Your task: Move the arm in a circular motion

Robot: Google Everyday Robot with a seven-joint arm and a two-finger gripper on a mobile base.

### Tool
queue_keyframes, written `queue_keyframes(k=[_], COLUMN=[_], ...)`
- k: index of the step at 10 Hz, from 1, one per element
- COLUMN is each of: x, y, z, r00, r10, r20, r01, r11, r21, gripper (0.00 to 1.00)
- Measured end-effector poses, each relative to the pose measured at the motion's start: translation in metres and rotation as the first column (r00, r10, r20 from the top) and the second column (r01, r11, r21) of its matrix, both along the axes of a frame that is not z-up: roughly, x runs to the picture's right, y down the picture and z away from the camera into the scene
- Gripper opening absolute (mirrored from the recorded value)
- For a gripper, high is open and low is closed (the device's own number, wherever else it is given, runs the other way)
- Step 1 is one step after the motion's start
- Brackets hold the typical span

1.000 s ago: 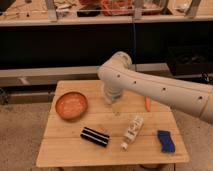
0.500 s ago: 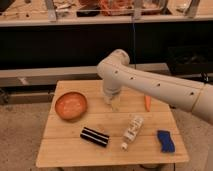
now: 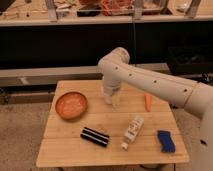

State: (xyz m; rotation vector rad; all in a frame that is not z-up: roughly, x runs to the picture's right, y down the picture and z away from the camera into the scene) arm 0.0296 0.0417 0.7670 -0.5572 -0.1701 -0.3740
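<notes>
The arm (image 3: 150, 82) is large and white, made of thick rounded segments with small dark dots. It reaches in from the right edge over the wooden table (image 3: 65, 147), bends at a bulbous joint (image 3: 115, 62) and points down. Its gripper (image 3: 114, 100) is the narrow pale tip hanging well above the table's back middle, between the orange bowl and the carrot.
On the table lie an orange bowl (image 3: 71, 105) at the left, a black striped box (image 3: 95, 136) in front, a white bottle (image 3: 131, 132) lying on its side, a blue object (image 3: 165, 141) at the right and a carrot (image 3: 147, 102). A dark shelf unit (image 3: 75, 45) stands behind.
The elbow joint and the tip have shifted slightly to the left over the table's back middle. The objects on the table have not moved.
</notes>
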Motion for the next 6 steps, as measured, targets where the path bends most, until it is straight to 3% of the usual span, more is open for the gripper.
queue_keyframes(k=[6], x=[0.02], y=[-0.011], z=[0.023], r00=[0.999], r10=[0.033], r20=[0.008], r01=[-0.033], r11=[0.9994], r21=[-0.013], gripper=[0.8])
